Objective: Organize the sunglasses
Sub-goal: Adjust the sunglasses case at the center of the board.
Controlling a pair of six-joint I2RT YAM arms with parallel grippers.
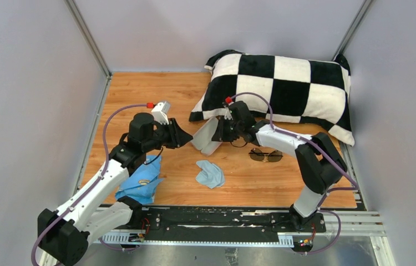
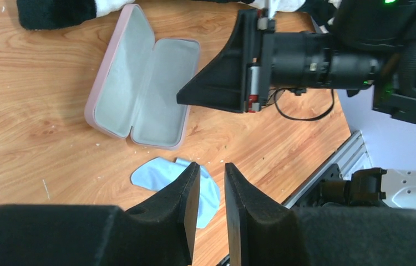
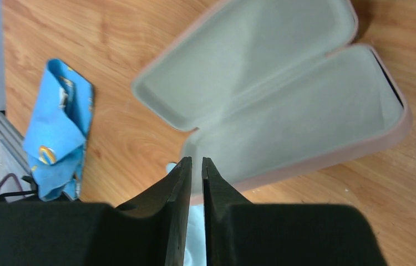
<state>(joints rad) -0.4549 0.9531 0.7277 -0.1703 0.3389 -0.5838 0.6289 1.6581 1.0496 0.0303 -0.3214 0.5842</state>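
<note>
The sunglasses (image 1: 265, 155) lie folded on the wooden table right of centre, below my right forearm; the left wrist view shows only a bit of them. The pink case (image 1: 204, 137) lies open with its grey lining up (image 2: 139, 94) (image 3: 283, 105). My right gripper (image 1: 217, 132) is at the case's right edge, its tips (image 3: 196, 159) over the rim, nearly together with nothing between them. My left gripper (image 1: 188, 137) is just left of the case, its jaws (image 2: 211, 164) a narrow gap apart and empty, above the light-blue cloth (image 2: 161, 177).
The light-blue cloth (image 1: 210, 173) lies in front of the case. A blue patterned pouch (image 1: 139, 183) (image 3: 59, 127) lies under my left arm. A black-and-white checked pillow (image 1: 283, 83) fills the back right. Grey walls close in the table.
</note>
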